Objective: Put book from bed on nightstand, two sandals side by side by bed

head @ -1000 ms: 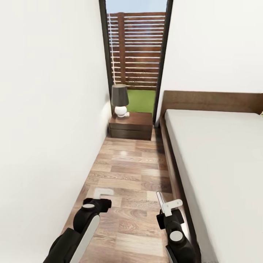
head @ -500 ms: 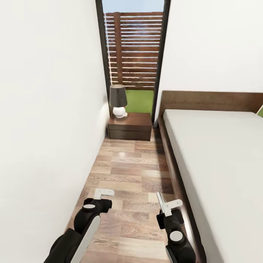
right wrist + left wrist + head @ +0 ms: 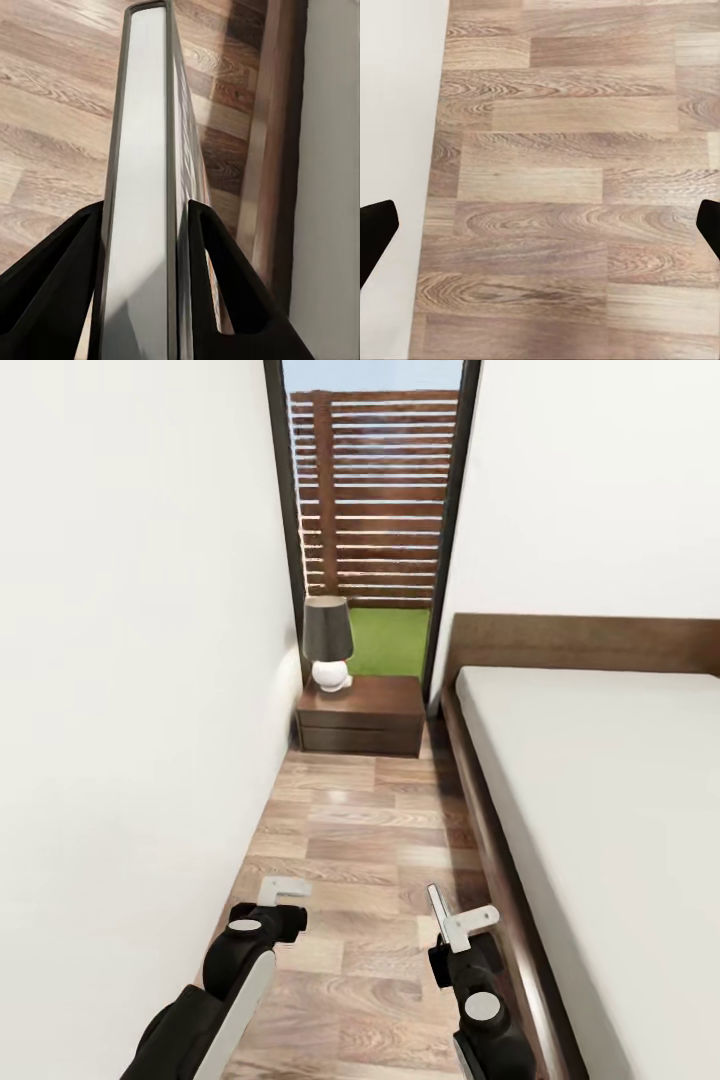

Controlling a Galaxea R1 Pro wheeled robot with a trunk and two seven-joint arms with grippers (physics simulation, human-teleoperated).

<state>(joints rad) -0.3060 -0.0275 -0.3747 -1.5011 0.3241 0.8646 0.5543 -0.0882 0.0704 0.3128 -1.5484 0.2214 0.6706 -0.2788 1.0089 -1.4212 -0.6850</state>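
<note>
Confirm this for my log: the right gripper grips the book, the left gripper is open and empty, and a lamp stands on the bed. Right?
One slip: the head view shows the lamp on the nightstand, not the bed. The right gripper does clamp the book, and the left gripper is open and empty.

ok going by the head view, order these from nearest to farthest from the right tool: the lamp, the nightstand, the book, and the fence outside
1. The book, clamped in the right tool itself, beside the bed.
2. The nightstand, ahead at the end of the floor strip, left of the headboard.
3. The lamp, standing on the nightstand's far left part.
4. The fence, outside, beyond the window.
</note>
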